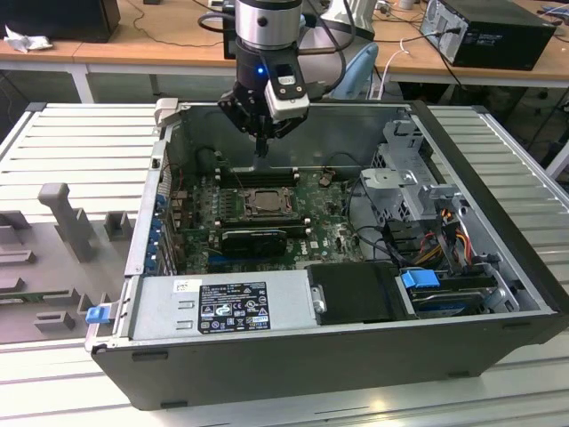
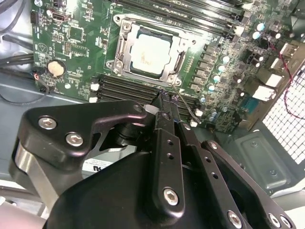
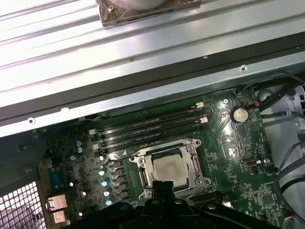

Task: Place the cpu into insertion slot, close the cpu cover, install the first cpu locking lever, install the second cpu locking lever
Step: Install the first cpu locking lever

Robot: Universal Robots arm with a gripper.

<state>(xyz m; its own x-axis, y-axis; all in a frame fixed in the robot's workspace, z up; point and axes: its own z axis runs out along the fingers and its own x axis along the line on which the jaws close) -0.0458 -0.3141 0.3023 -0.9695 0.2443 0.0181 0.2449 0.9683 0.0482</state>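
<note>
Gripper (image 1: 263,160) is pinched closed with nothing visible between the fingers, tips over the memory slots (image 2: 125,87) just beside the slot (image 3: 164,143). Cpu (image 2: 150,53) is seated in it, cover (image 2: 180,51) down flat around it.

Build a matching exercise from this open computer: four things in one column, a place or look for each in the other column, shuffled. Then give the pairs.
Things
1. cpu
2. cpu cover
3. coin battery
4. gripper

Descriptions
A. round and pale, on the green board
B. dark metal frame lying flat
C. silvery square inside the frame's window
D. black, tips at the memory slots

Pairs: 1-C, 2-B, 3-A, 4-D
</note>
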